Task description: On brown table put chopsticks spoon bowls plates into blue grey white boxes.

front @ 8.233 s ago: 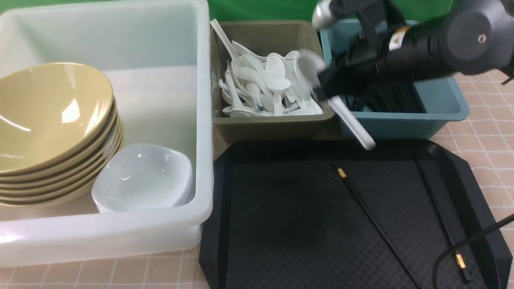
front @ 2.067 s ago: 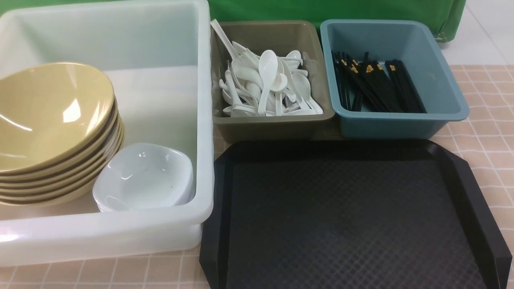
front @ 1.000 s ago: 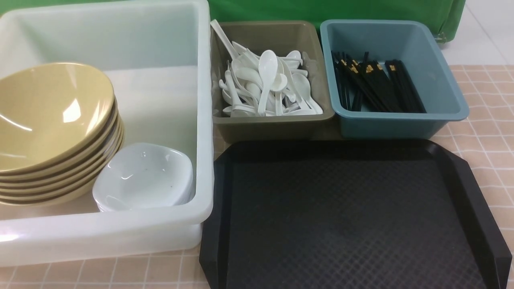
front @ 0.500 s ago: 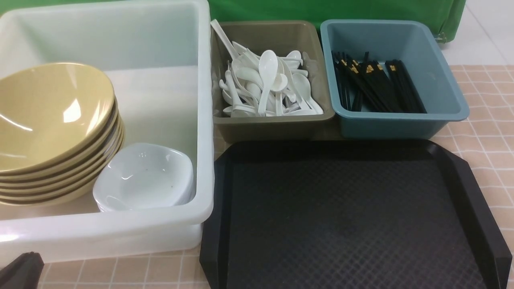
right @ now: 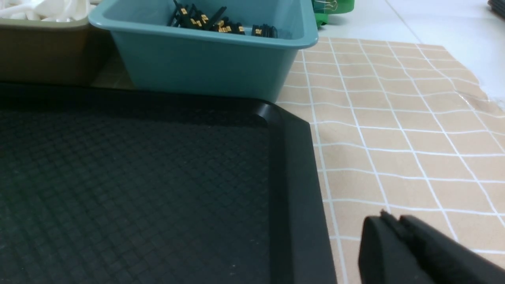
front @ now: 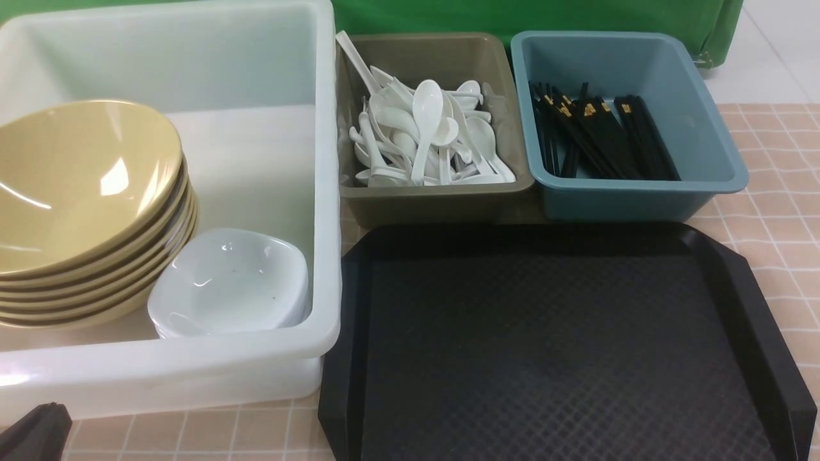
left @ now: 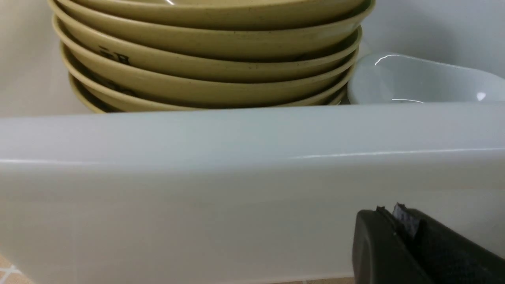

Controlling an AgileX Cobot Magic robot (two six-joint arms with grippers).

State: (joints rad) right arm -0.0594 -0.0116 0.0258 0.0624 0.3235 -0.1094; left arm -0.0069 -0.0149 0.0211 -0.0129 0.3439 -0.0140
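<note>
On the brown table (front: 781, 211) stand three boxes. The large white box (front: 192, 358) holds a stack of tan bowls (front: 77, 186) and white plates (front: 230, 285). In the olive-grey box (front: 435, 198) lies a heap of white spoons (front: 426, 128). Black chopsticks (front: 596, 134) fill the teal-blue box (front: 628, 198). My left gripper (left: 388, 211) is shut and empty, low in front of the white box's near wall (left: 236, 177); its tip shows at the front view's bottom-left corner (front: 35, 432). My right gripper (right: 390, 219) hovers over the table beside the tray, fingers together, holding nothing.
A flat black textured tray (front: 544, 346) lies in front of the two smaller boxes with nothing on it. Its raised rim (right: 292, 177) runs close to my right gripper. A green backdrop (front: 512, 16) stands behind the boxes.
The tip of my left gripper has come into the front view's bottom-left corner. The boxes and the tray have not moved, but the two chopsticks that lay on the tray are gone from it.
</note>
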